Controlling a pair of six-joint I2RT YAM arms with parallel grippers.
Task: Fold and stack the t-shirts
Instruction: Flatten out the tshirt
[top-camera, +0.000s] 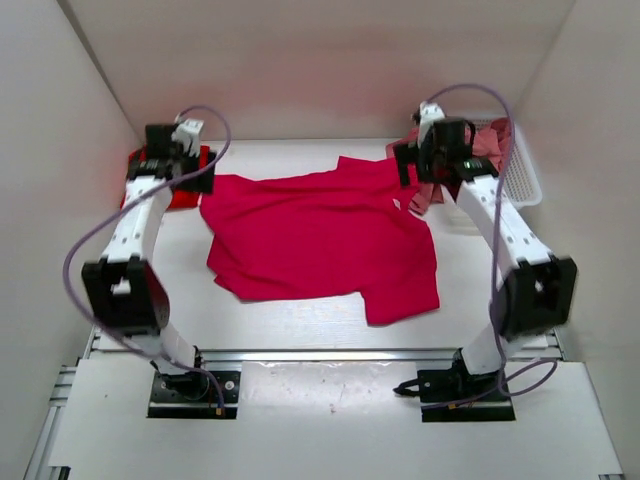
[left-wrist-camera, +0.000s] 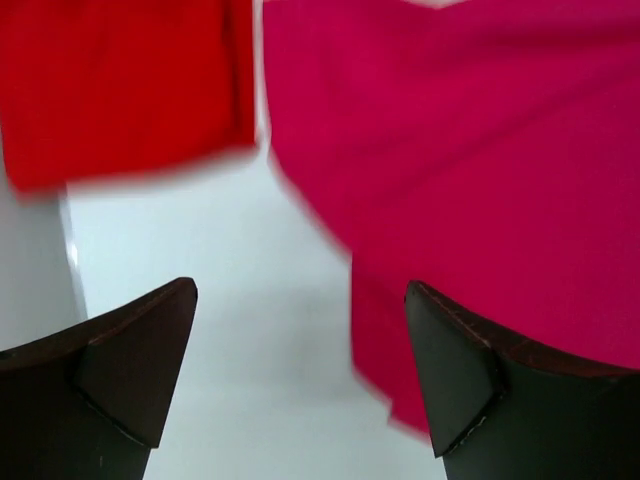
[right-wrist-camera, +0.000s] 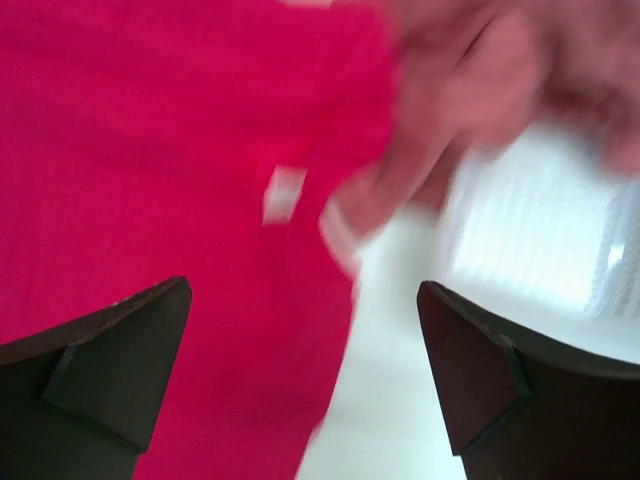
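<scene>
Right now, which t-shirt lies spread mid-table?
The crimson-magenta cotton t-shirt; the bright red one sits compact far left, the salmon pink one bunches at the white mesh basket.

No text is legible; the white tag (right-wrist-camera: 283, 193) on the crimson t-shirt (right-wrist-camera: 150, 140) is blurred.

- Looks down past the right claw (right-wrist-camera: 303, 300), dark fingers (right-wrist-camera: 110, 370) spread wide, gripping nothing.
- Shows the crimson-magenta t-shirt (right-wrist-camera: 150, 150) under and beyond the left finger, small white tag (right-wrist-camera: 285, 193) just ahead of the gap.
- Shows the blurred salmon pink t-shirt (right-wrist-camera: 500, 80) ahead-right, beside the white mesh basket (right-wrist-camera: 530, 240).
- Leaves bare bench (right-wrist-camera: 400, 400) by the right finger.
</scene>
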